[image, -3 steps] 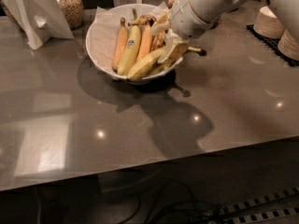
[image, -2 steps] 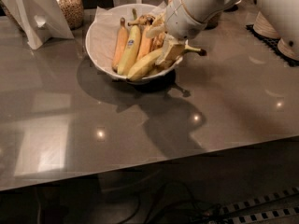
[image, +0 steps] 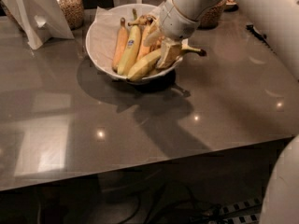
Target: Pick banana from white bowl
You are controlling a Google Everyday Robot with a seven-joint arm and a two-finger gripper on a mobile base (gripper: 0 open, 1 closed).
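The pincer [image: 167, 55] sits low at the near right edge of the white bowl [image: 103, 41], straight across the middle of the banana [image: 141, 66]. I take that as a bid for a balanced hold at mid-length. The banana lies along the bowl's near rim, its dark stem poking out past the right edge above the counter [image: 140, 139]. Its middle is covered, but the pincer is still open, not yet clamped on it. The other bananas [image: 129, 50] lie farther back, some hidden by the arm [image: 187, 8]. A jar [image: 70, 6] at the far left is cut off at the top.
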